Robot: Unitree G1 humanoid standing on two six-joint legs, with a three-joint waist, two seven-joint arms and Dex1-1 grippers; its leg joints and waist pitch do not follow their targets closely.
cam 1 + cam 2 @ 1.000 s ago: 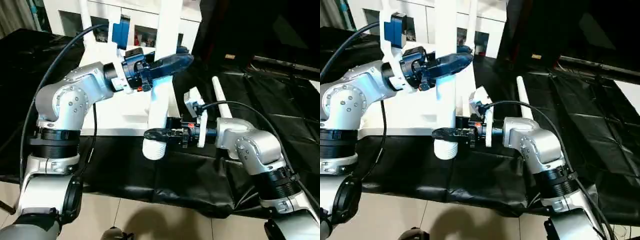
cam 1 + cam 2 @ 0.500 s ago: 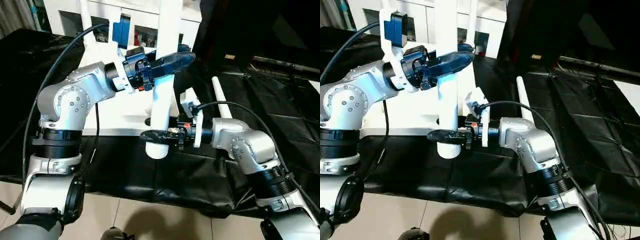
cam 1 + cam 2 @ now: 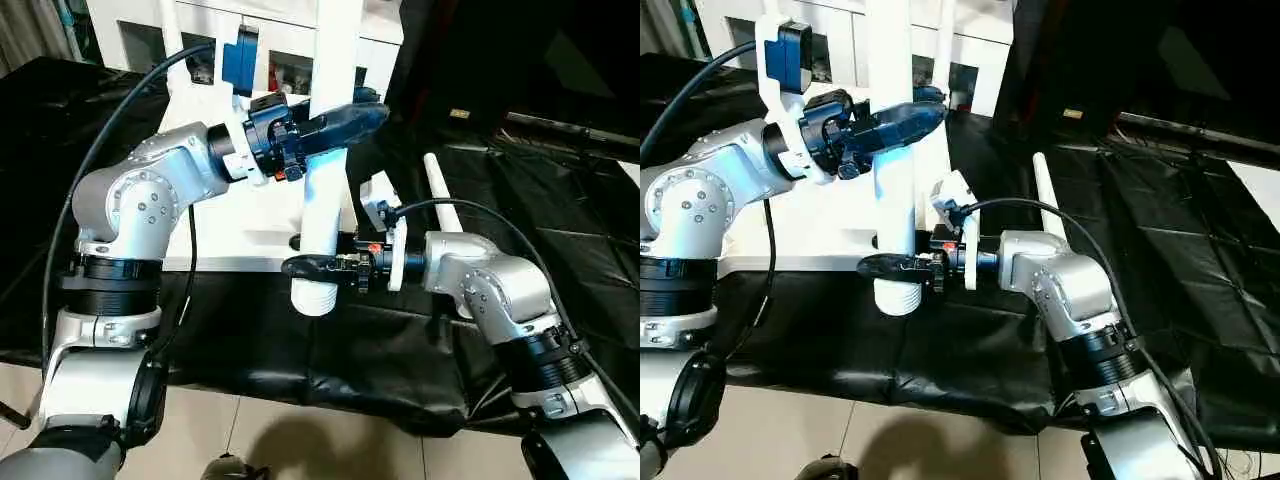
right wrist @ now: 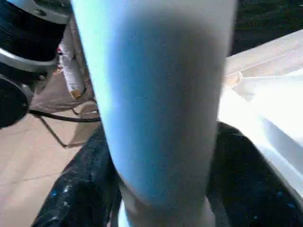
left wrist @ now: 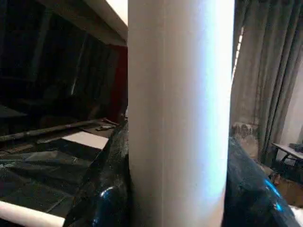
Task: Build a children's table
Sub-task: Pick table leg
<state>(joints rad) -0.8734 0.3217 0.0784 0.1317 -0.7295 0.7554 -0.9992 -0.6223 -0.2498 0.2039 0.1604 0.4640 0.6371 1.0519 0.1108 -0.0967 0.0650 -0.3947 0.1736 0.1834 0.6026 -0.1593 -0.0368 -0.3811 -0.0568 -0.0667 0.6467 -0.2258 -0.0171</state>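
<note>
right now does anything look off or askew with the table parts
Nothing stands out. The left gripper holds one white leg upright, and the right gripper is around it but not yet closed; another leg lies flat on the black sheet.

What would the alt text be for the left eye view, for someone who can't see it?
Two silver robot arms have their grippers around one upright white tube leg over a black-sheeted worktable: the left gripper clamps it partway up, the right gripper surrounds it just above its ribbed lower end. A second white tube leg lies on the sheet beyond the right arm.
</note>
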